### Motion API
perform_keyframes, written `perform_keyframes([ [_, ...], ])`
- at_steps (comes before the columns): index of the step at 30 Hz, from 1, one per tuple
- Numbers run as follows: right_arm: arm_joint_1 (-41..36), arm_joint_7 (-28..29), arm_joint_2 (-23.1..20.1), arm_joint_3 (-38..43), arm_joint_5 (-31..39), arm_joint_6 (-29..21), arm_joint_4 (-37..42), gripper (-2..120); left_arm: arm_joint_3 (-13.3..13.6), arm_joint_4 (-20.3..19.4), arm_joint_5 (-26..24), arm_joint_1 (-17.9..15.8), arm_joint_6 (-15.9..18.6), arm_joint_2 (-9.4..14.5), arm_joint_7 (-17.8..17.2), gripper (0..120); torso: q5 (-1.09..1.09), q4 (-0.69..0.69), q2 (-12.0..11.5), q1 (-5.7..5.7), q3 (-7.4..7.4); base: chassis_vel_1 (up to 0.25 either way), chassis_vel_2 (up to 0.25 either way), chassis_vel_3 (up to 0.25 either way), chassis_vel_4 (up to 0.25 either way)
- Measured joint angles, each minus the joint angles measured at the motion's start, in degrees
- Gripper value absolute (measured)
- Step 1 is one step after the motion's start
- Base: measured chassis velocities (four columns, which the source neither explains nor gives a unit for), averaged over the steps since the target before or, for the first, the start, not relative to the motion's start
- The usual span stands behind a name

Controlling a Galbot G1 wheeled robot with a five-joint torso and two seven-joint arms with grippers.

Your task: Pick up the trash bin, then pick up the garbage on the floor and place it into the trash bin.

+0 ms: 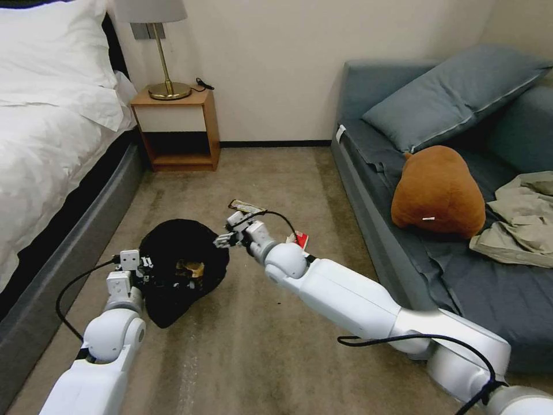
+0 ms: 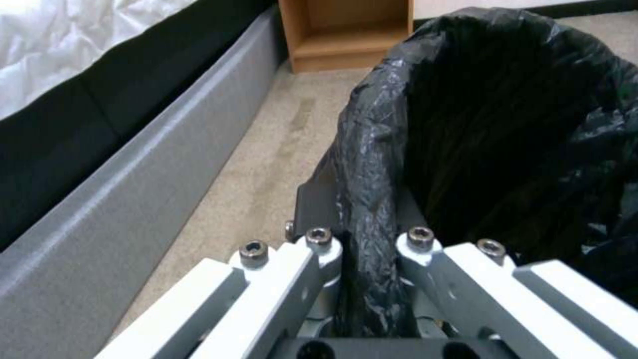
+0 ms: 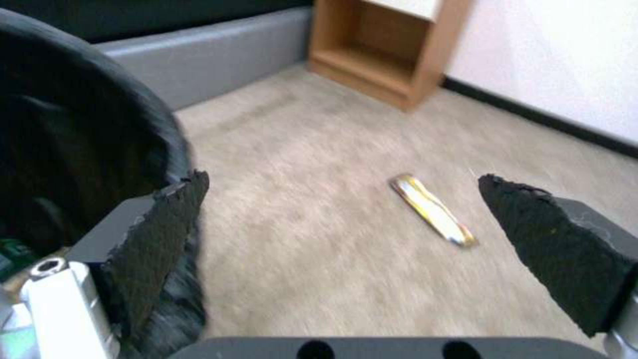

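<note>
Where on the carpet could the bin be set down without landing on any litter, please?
Bare carpet lies between the bed frame and the trash bin held by the left gripper, and in front near the arms. It is crowded beyond the open right gripper: the yellow wrapper and red-white packet lie there, near the sofa.

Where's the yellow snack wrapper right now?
Head view: wrapper lies on the carpet just beyond the open right gripper, right of the bin.

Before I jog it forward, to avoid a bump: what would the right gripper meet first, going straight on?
Probably the trash bin's rim, with its left finger. The right gripper, open, is beside the trash bin; depth is unclear.
</note>
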Motion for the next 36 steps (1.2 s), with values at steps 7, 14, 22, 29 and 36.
perform_keyframes([
  [7,-6.0,3.4,-2.7,6.7,1.2,-2.3,3.0,100,-1.0,-2.0,-0.1,1.6,-0.2,0.5,-0.1,3,0.01,-0.01,0.0,0.00,0.00,0.000,0.000,0.000,0.000],
  [14,-10.8,3.6,-3.9,12.8,-0.8,-2.4,3.7,100,-2.5,-1.7,-0.8,2.5,-0.8,1.6,-0.1,3,0.01,-0.01,0.0,0.00,0.00,0.000,0.000,0.000,0.000],
  [22,-18.8,2.6,-4.1,21.9,-4.7,-2.0,4.3,100,-3.5,-1.1,-1.3,3.1,-1.0,1.8,0.0,3,0.01,-0.01,0.0,0.00,0.00,0.000,0.000,0.000,0.000],
  [29,-26.1,1.8,-2.7,29.8,-8.3,-0.7,2.7,100,-3.0,-1.4,-0.7,3.9,-1.6,0.4,0.1,3,0.01,0.00,0.0,0.00,0.00,0.000,0.000,0.000,0.000],
  [36,-32.1,0.2,-2.0,35.2,-11.2,0.8,2.6,100,-3.2,-1.8,-0.7,4.3,-1.7,0.4,0.1,3,0.00,-0.02,0.0,0.00,0.00,0.000,0.000,0.000,0.000],
])
